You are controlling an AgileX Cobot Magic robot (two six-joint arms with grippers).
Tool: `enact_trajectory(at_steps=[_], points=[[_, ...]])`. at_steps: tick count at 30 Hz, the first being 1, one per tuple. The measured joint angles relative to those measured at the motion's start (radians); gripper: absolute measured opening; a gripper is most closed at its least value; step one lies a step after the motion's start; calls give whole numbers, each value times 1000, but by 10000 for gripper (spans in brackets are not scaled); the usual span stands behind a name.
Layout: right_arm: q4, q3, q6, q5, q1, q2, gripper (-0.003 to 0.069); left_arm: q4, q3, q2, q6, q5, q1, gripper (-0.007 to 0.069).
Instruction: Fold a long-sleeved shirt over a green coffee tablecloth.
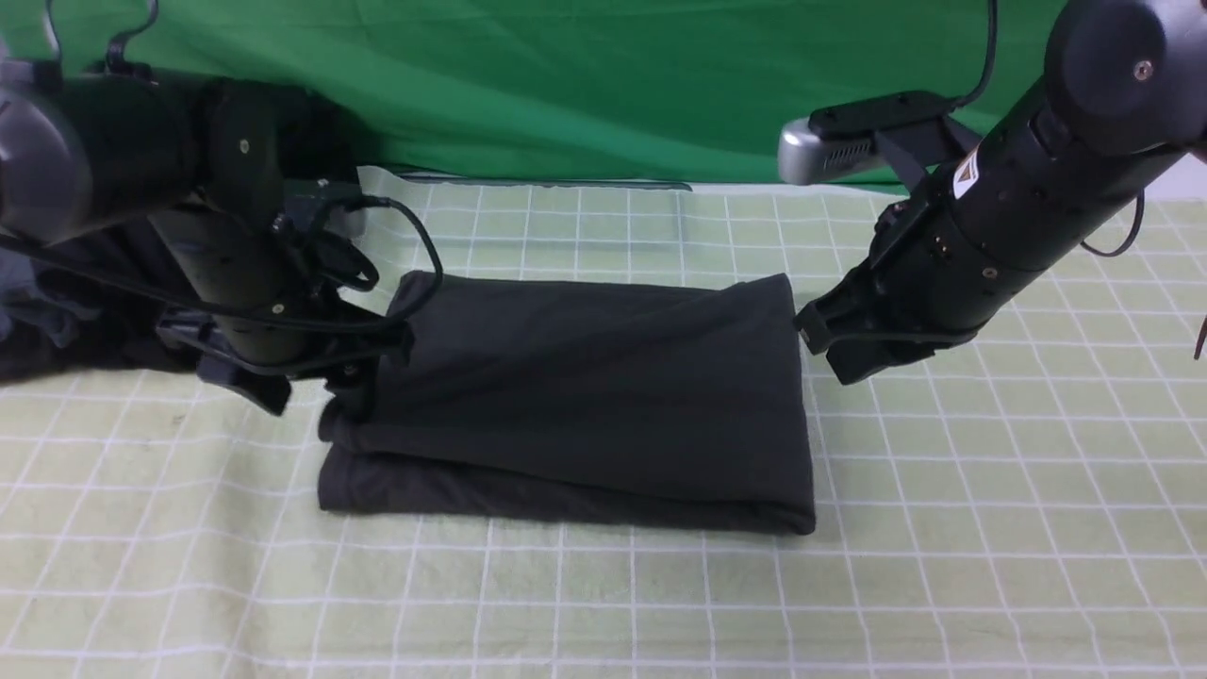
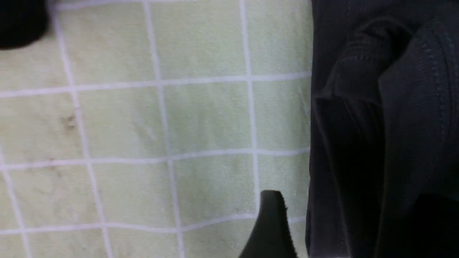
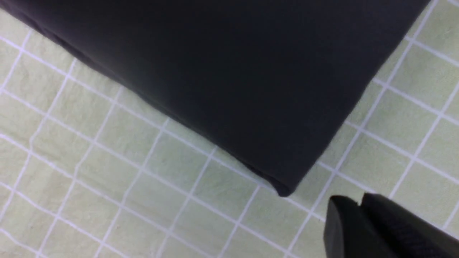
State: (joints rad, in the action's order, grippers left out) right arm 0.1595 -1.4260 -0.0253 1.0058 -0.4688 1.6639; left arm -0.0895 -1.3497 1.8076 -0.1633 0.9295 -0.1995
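The long-sleeved shirt (image 1: 585, 377) lies folded into a dark charcoal rectangle in the middle of the green coffee tablecloth (image 1: 990, 519), which has a white grid. My left gripper (image 1: 321, 377) is at the shirt's left edge, low over the cloth. In the left wrist view it (image 2: 349, 215) is open, one finger (image 2: 272, 222) over the tablecloth (image 2: 143, 125), the other a dark shape over the shirt (image 2: 394, 107), whose stacked edges lie between them. My right gripper (image 1: 820, 349) hovers shut and empty beside the shirt's near right corner. Its closed tips (image 3: 358, 204) are just off the shirt (image 3: 222, 71).
A plain deep-green cloth (image 1: 566, 85) hangs behind the table. A bundle of dark garments (image 1: 57, 321) lies at the far left behind my left arm. Bare gridded tablecloth (image 3: 107, 161) stretches in front of and to the right of the shirt.
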Motion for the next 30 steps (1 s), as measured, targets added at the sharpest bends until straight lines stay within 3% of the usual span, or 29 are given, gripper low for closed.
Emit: enact_trajectory(at_steps=[6, 12, 15, 19, 24, 30], points=[[2, 0, -6, -25, 0, 0, 50, 0, -13, -68, -19, -14, 0, 451], [3, 0, -15, -41, 0, 0, 50, 82, -19, -84, -12, 5, 0, 375], [12, 0, -18, -41, -1, 4, 50, 103, -19, -82, -15, -8, 0, 258], [53, 0, -31, -65, -23, 32, 43, 263, -19, -78, 79, -82, -2, 50], [79, 0, -46, -119, -72, 138, 6, 338, -19, -21, 146, -105, -11, -2], [77, 0, -46, -110, -88, 269, -1, 264, 79, 59, 127, -127, -11, -6]])
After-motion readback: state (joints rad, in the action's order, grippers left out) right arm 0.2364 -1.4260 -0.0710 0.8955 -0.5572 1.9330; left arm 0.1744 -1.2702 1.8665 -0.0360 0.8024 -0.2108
